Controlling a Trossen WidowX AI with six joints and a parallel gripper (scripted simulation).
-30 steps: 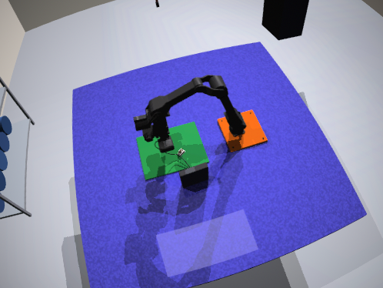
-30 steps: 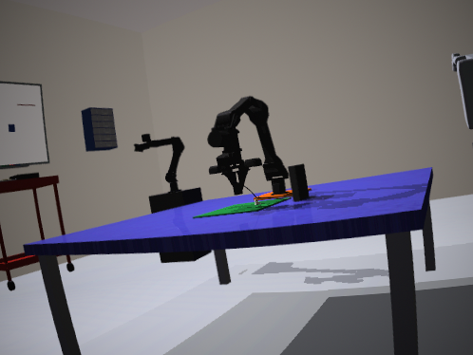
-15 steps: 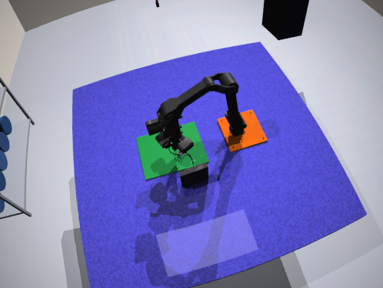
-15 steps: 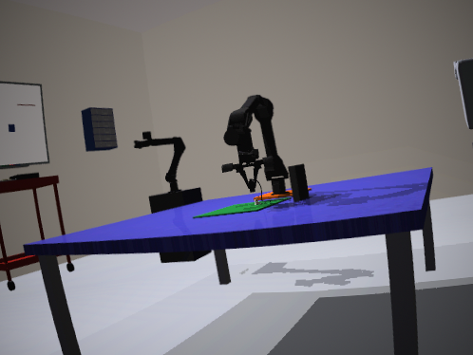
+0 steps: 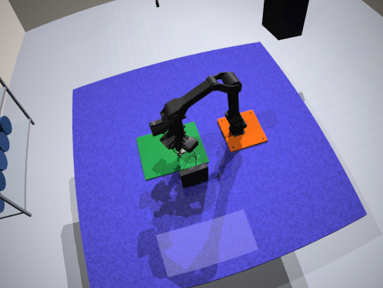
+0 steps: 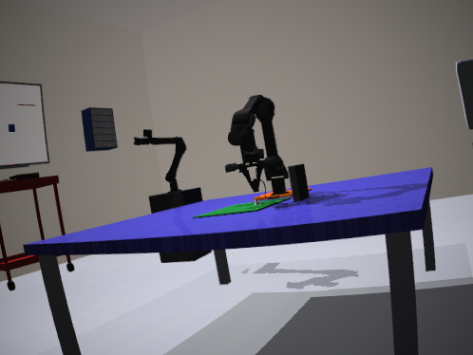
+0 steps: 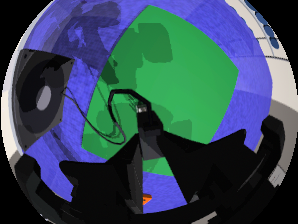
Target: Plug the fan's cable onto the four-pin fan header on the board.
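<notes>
Between fingertips, black plug (image 7: 150,129)

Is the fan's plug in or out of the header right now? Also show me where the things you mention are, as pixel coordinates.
Out, it seems: the exterior view shows the tool (image 5: 181,149) (image 6: 255,189) (image 7: 149,135) pinching it above the white header (image 6: 256,201) (image 7: 142,107).

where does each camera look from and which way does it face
Top: high above the table, facing down; whole arm, with the green board beside the orange base plate.
Exterior: off to one side, around table height, facing across it; arm from the side, and the table legs.
Wrist: on the arm's end, facing past the pincer to the board; both fingers show, shut on the plug.
Shared: top and wrist both show the fan.
</notes>
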